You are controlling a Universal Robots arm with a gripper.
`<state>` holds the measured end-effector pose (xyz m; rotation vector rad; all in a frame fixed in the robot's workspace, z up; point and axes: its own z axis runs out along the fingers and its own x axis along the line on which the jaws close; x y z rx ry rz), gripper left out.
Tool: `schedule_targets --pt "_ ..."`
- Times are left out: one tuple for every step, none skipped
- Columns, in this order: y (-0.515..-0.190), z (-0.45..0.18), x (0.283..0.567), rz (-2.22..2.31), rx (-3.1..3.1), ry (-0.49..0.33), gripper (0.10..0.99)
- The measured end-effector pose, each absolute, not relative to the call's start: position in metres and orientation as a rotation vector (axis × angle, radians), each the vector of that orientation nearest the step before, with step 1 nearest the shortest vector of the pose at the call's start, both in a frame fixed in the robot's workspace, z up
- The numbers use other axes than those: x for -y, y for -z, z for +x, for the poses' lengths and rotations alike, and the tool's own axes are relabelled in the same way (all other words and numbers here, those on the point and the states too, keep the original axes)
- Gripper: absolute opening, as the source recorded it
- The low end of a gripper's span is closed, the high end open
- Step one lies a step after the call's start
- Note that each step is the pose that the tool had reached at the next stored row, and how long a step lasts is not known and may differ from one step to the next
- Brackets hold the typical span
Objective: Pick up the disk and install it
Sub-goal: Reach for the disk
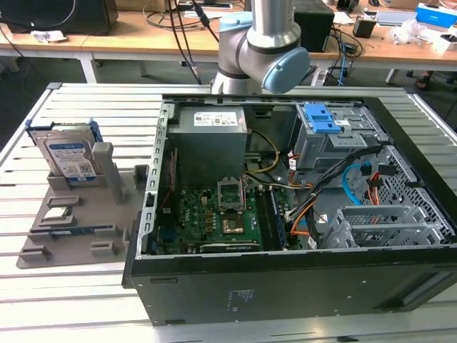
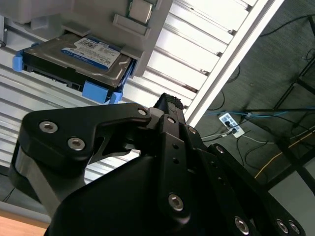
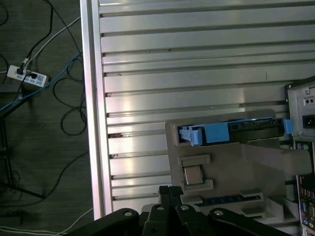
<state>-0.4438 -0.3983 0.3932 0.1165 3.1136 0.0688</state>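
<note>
Closed jaws; disk (image 2: 81,54) apart, in grey holder (image 1: 107,170)

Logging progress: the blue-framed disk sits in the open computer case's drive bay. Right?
No. The exterior view shows the disk standing in the grey holder, on the exterior view's left of the open computer case, not in its drive bay.

On the bench (image 1: 93,300), a holder (image 1: 78,246) lies at the exterior view's left, with an open case (image 1: 285,293) just beside it to the right. The disk (image 1: 68,153) stands on edge in the holder's rear slot. A chip (image 1: 57,212) lies on the holder in front of the disk. Inside the case, the power supply (image 1: 211,146) sits behind the motherboard (image 1: 207,214), and a drive bay (image 1: 332,136) is at the rear right. The arm (image 1: 260,50) rises behind the case.
</note>
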Motion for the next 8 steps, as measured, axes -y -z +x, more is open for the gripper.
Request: schedule_targets --pt "-0.393 -0.444 0.397 0.117 -3.114 -0.069 0.106" --pt "-0.393 -0.444 0.396 0.117 -3.114 -0.069 0.106" --pt "-0.393 -0.444 0.394 0.117 -3.114 -0.068 0.106" --pt "-0.393 -0.443 0.394 0.117 -3.114 -0.066 0.106" --pt "-0.393 -0.442 0.394 0.116 -3.114 -0.064 0.106" --pt "-0.393 -0.441 0.394 0.116 -3.114 -0.062 0.106" --pt "-0.393 -0.436 0.394 0.117 -3.114 -0.060 0.106" --pt "-0.393 -0.430 0.394 0.117 -3.115 -0.059 0.106"
